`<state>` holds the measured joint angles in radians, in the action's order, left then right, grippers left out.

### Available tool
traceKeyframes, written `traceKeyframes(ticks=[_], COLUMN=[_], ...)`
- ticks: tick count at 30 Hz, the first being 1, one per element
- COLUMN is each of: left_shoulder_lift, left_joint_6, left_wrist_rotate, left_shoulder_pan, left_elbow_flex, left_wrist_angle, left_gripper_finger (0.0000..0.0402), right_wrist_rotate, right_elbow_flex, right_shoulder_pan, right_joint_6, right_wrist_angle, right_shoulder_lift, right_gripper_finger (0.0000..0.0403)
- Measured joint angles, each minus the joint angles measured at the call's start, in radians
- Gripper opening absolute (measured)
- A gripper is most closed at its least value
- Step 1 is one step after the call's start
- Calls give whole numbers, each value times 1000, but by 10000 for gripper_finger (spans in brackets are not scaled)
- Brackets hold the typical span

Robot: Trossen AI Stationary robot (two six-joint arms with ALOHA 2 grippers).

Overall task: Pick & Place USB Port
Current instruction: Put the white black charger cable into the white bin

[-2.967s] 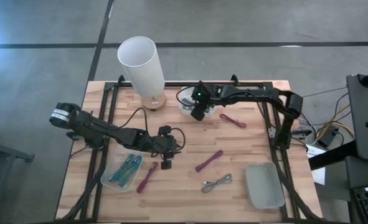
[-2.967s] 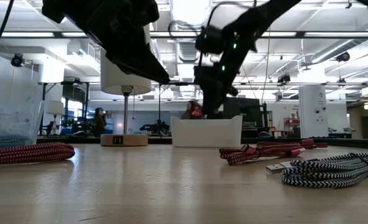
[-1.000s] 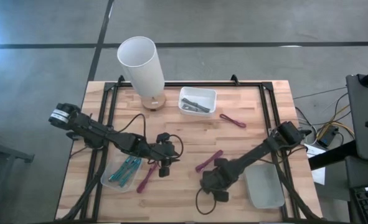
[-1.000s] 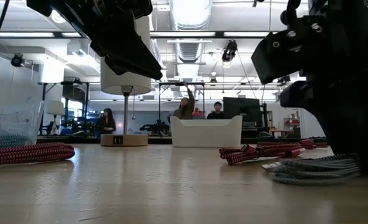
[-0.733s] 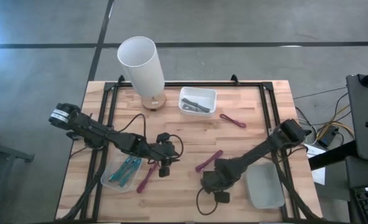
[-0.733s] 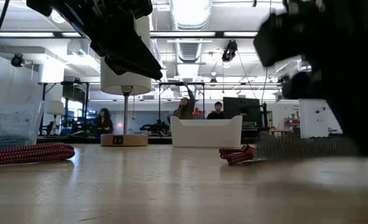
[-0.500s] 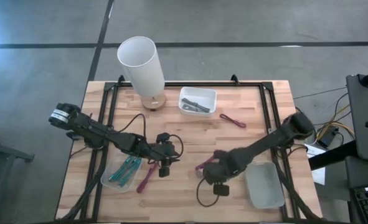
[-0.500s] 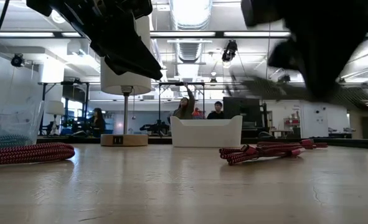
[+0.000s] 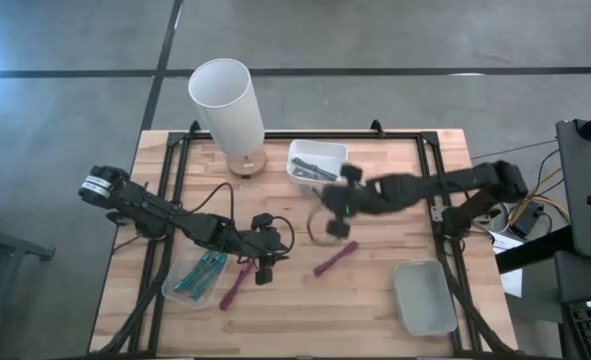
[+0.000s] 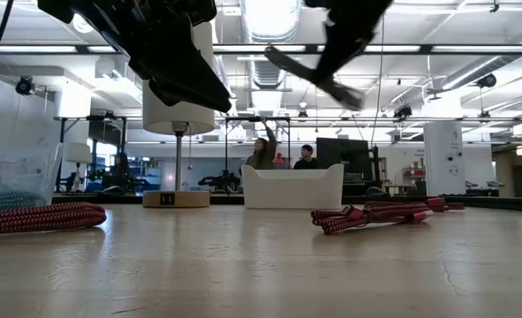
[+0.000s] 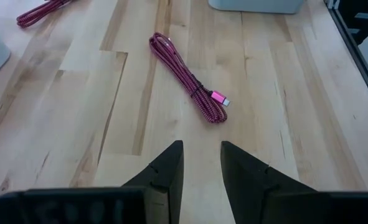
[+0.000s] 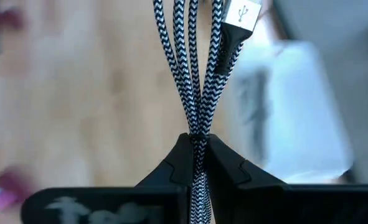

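Right wrist view: the right gripper (image 12: 196, 144) is closed tight on a black-and-white braided cable (image 12: 190, 68); several strands fan out past the fingertips and a silver USB plug (image 12: 241, 14) shows at the far end.
Right gripper, place: in the high view the right gripper (image 9: 337, 200) is raised over the middle of the desk (image 9: 395, 240), just short of the white bin (image 9: 317, 162) at the far edge; a loop of cable (image 9: 320, 228) hangs below it.
Low view: the gripper and cable (image 10: 313, 71) sit high, well clear of the desk.
Step in hand: carrying, I judge; the cable is lifted and on its way toward the white bin, which already holds something dark.
Next move: bring the bundle over the bin's opening, lower until the hanging loop is inside the walls, then open. The loop trails, so it could drape over the rim.
Left gripper: the left gripper (image 11: 200, 163) waits low over the near-left part of the desk, fingers slightly apart and holding nothing.
Nearby: a pink cable (image 11: 187, 79) lies just ahead of the left gripper, untouched. Another pink cable (image 9: 335, 258) lies mid-desk. A clear tray (image 9: 197, 275) with teal cables sits near left, an empty grey tray (image 9: 423, 297) near right, and a white lamp (image 9: 227, 105) beside the bin.
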<state>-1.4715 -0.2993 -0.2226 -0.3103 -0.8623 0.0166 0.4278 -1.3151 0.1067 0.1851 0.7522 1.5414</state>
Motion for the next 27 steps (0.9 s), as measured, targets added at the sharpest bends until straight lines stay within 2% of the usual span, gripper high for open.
traceKeyframes(ticks=[4,8,18,27], left_shoulder_lift=[0,0,0,0], left_joint_6=[0,0,34,42], left_wrist_rotate=[0,0,0,0], left_shoulder_pan=[0,0,0,0], left_elbow_flex=[0,0,0,0], left_wrist_angle=[0,3,11,14], left_gripper_finger=[103,103,103,103], right_wrist_rotate=[-50,-122,-114,-114], right_elbow_flex=[1,3,3,3], right_shoulder_pan=[-129,-234,-395,-441], right_joint_6=[-202,-269,-273,-271], right_wrist_angle=[-192,-305,-300,-291], right_shoulder_lift=[15,60,228,350], right_gripper_finger=[22,23,24,24])
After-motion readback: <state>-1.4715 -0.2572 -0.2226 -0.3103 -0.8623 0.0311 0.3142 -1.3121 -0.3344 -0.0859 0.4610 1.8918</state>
